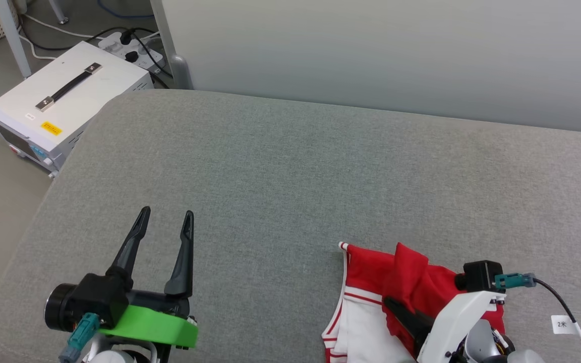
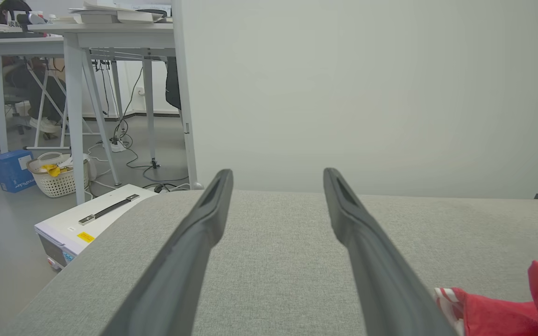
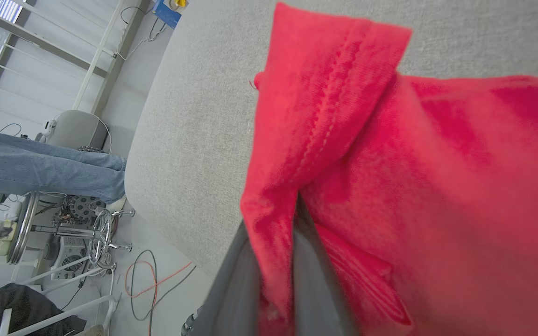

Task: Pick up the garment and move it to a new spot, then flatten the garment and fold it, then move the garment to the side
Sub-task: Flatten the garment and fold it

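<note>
The garment (image 1: 371, 287), red with a white striped sleeve, is bunched at the front right of the grey cushion (image 1: 290, 176). My right gripper (image 1: 396, 310) is shut on a fold of its red cloth, and the right wrist view has the garment (image 3: 390, 163) pinched between the dark fingers (image 3: 231, 284) and draping over them. My left gripper (image 1: 165, 217) hovers open at the front left, well apart from the shirt. In the left wrist view my left gripper (image 2: 276, 175) points across bare cushion, with a corner of the garment (image 2: 498, 312) at the lower right.
A white equipment case (image 1: 63, 101) with a black handle sits on the floor beyond the cushion's left edge, beside a power strip (image 1: 131, 48) and cables. A pale wall panel (image 1: 386, 55) backs the cushion. A person's jeans-clad leg (image 3: 45, 168) stands off the cushion's end.
</note>
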Motion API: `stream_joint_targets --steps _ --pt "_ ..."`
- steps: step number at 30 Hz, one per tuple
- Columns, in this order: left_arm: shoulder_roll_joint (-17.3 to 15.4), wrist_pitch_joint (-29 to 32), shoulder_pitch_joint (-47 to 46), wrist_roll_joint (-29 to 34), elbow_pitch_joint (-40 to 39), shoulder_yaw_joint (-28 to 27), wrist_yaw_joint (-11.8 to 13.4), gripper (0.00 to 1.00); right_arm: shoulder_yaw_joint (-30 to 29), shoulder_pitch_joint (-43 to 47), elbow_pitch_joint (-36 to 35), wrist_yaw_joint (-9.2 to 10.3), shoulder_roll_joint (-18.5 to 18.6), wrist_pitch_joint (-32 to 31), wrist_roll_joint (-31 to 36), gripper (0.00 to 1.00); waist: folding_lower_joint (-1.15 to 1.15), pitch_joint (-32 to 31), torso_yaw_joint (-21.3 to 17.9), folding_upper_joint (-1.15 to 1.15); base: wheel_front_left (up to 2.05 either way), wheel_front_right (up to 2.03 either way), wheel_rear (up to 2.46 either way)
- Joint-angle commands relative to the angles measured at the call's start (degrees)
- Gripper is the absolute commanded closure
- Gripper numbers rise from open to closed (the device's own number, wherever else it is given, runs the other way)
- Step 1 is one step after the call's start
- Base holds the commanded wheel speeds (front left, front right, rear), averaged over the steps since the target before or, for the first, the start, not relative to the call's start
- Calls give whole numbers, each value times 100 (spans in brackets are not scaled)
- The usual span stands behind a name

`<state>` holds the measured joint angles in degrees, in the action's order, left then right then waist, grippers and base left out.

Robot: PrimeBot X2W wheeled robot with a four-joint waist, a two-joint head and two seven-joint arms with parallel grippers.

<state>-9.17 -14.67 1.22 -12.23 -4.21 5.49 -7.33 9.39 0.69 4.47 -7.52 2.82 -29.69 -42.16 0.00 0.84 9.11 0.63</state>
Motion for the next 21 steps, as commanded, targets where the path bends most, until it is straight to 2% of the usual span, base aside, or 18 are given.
stream_joint_targets --steps 1,2,3,4,8,14,21 --pt "0 -33 63 -19 21 13 -15 0 59 -113 124 3 7 105 -54 100 0 -2 38 -63 0 0 0" --pt "1 -33 66 -23 28 21 -15 0 82 -143 221 3 7 166 -3 100 0 -5 52 -63 0 0 0" --pt "3 -33 68 -27 38 29 -15 0 100 -180 331 3 7 249 98 65 0 -9 68 -63 0 0 0" --pt "3 -33 67 -31 46 35 -15 0 129 -203 423 3 7 283 150 0 0 -14 79 -63 0 0 0" --pt "-9 -33 71 -48 70 25 -15 0 411 -289 578 3 7 372 65 0 0 -37 95 -63 0 0 0" --pt "-5 -33 88 -29 85 -2 -15 0 953 -359 230 3 6 327 -190 0 0 -92 61 -63 0 0 0" --pt "1 -33 139 -28 71 -20 -15 0 709 -526 -286 3 14 304 955 0 0 -180 -90 -63 0 0 0"
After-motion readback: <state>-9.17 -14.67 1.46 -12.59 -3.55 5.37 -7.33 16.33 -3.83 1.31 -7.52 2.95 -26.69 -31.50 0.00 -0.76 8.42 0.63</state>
